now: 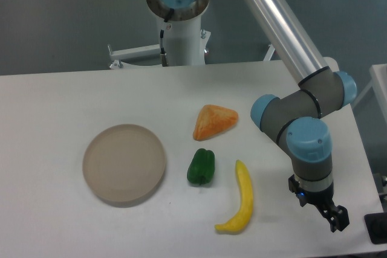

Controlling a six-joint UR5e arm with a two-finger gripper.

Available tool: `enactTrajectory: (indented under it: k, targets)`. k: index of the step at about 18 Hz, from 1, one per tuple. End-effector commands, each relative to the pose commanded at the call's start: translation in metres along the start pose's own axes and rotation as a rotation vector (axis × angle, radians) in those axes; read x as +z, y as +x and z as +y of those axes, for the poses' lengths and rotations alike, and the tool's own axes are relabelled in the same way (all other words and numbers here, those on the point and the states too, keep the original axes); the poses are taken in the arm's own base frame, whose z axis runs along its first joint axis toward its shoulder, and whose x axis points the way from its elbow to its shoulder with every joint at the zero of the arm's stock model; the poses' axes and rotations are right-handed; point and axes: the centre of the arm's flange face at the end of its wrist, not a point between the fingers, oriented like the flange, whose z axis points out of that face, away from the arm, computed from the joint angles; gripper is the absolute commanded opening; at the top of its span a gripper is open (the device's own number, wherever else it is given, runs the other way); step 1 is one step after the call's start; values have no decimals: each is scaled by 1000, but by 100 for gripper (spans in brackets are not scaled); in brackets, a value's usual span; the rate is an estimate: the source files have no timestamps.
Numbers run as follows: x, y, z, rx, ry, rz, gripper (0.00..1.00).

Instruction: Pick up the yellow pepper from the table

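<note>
The yellow pepper is a yellow-orange, wedge-shaped piece lying on its side on the white table, a little right of centre; I see no stem from here. My gripper hangs low over the table's front right corner, well to the right of and nearer than the pepper. Its dark fingers look slightly apart and hold nothing.
A dark green pepper lies just in front of the yellow pepper. A long curved yellow banana lies to its right, between the peppers and my gripper. A round beige plate sits at the left. The table's right edge is close to my gripper.
</note>
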Motion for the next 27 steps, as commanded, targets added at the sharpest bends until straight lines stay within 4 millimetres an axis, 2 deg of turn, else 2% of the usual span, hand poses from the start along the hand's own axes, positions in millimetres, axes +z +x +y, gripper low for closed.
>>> enactTrajectory:
  k: [4, 6, 12, 18, 21, 24, 27]
  targets:
    - [-3, -1, 0, -2, 1, -5, 100]
    - [-11, -2, 1, -3, 3, -10, 100]
    - [-57, 3, 11, -8, -2, -18, 100]
    - [-114, 35, 47, -26, -22, 75, 100]
    - [-134, 52, 95, -79, -4, 156, 100]
    - [-138, 70, 151, -157, 63, 211, 100]
    - [-143, 89, 187, -230, 134, 234, 100]
